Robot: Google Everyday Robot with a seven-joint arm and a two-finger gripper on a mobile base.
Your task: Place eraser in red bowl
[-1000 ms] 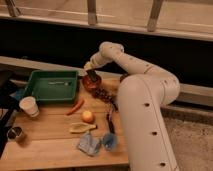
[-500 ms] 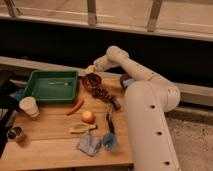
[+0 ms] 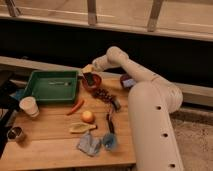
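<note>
The eraser [image 3: 89, 78] sits in your red bowl [image 3: 92, 82], just below the gripper [image 3: 88, 70]; its grip you cannot tell.

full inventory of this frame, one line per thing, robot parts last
eraser: 1, black, in the red bowl below the tool
red bowl: 1, reddish-orange, right of tray
green tray: 1, table's back left
purple bowl: 1, dark, blue item inside, behind arm
paper cup: 1, white, left edge
metal cup: 1, front left
carrot: 1, orange, below tray
apple: 1, yellow-orange, centre
cloth: 1, blue-grey, front
arm: 1, white, right
tool: 1, above red bowl
</note>
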